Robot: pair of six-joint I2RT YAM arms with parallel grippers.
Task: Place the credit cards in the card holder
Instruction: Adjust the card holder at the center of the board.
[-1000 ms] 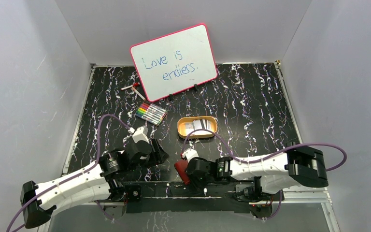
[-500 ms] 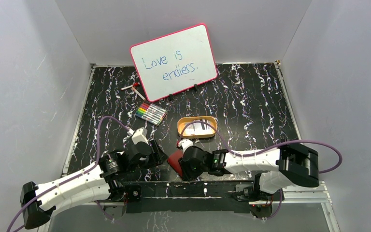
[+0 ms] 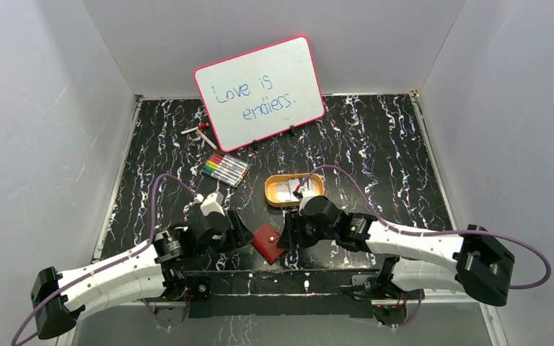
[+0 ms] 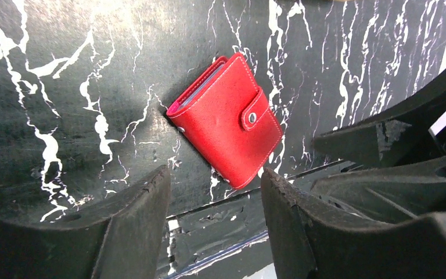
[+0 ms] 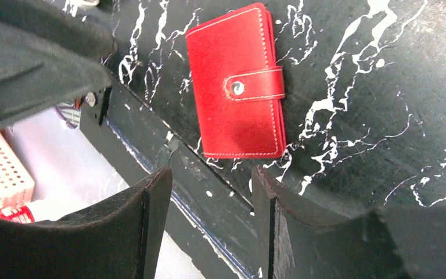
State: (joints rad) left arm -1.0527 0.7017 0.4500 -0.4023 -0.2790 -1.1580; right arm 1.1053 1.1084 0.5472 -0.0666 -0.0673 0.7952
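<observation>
Well, the card holder (image 3: 266,240) lay snapped shut at the table's near edge, between the left gripper (image 4: 215,180) and right gripper (image 5: 209,177), both spread and empty. The credit cards (image 3: 283,190) sat in the orange tray (image 3: 267,193); the whiteboard (image 3: 260,92) read "Love is endless."

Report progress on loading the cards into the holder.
Done: nothing yet; the credit cards sit in the orange tray. In hand: nothing; the card holder lies snapped shut on the table between the left gripper and right gripper, both open and empty. Left: open the holder, fetch the cards, slot them in.
</observation>
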